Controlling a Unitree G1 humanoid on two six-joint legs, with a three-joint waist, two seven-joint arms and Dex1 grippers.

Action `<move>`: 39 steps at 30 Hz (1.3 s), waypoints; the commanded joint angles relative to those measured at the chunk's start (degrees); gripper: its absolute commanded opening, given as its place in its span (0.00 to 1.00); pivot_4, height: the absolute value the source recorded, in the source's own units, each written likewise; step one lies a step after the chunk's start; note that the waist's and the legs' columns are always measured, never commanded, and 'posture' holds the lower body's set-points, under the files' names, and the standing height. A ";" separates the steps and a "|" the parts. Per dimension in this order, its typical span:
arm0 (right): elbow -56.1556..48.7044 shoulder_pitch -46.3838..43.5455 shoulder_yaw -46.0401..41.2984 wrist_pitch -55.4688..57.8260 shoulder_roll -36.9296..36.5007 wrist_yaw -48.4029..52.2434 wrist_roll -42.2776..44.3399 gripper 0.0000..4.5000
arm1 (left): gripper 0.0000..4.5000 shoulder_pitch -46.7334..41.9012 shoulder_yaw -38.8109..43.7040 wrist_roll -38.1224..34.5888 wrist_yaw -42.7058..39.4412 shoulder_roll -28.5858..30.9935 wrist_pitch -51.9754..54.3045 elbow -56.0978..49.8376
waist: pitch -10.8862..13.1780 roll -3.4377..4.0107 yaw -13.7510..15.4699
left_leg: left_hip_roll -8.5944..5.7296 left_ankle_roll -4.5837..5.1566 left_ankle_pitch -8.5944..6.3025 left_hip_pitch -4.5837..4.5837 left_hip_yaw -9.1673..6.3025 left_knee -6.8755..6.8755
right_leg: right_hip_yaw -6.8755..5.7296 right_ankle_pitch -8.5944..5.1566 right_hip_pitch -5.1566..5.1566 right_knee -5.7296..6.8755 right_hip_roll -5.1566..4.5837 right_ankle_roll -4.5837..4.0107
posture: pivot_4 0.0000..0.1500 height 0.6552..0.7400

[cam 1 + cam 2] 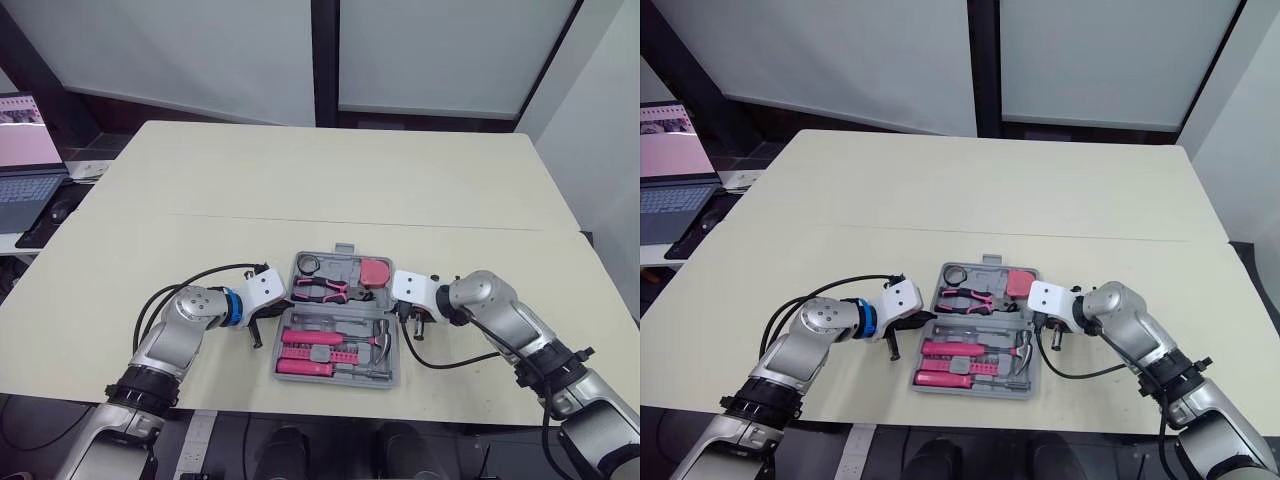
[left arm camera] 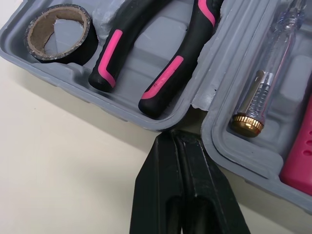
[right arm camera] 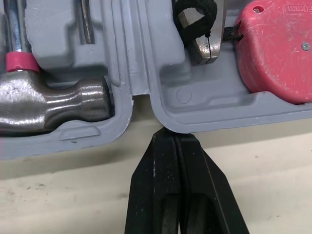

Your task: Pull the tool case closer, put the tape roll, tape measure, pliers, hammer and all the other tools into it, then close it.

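two halves of the grey tool case [image 1: 338, 381] are lying open and flat at the lower centre of the left eye view, on the beige table [image 1: 300, 190].

the far half is holding the tape roll [image 1: 308, 265] at its left end, the pliers [image 1: 322, 290] in the middle with their pink and black handles pointing left, and the red tape measure [image 1: 375, 271] at its right end. the near half is holding the hammer [image 3: 53, 105] with its steel head at the right end, plus a row of pink-handled tools [image 1: 312, 352] and a clear-bodied tester screwdriver [image 2: 265, 83].

the left gripper [image 2: 176, 139] is sitting at the left side of the case. its fingers are pressed together, and the tips are touching the notch where the two halves meet.

the right gripper [image 3: 174, 139] is sitting at the right side. its fingers are also together, and the tips are meeting the rim at the matching notch, between the hammer head and the tape measure.

a laptop [image 1: 25, 165] is standing open at the left edge of the frame, off the table.
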 commanded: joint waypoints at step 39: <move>-18.73 8.83 0.99 -0.54 -1.55 3.12 1.75 0.00 | 0.01 9.54 -4.21 -2.22 -4.27 -0.31 3.94 -17.23 | 0.01 0.01 -0.20 | -0.02 0.00 0.00 0.03 -0.01 -0.03 | 0.03 -0.01 -0.03 -0.09 0.09 0.00 | 1.00 1.00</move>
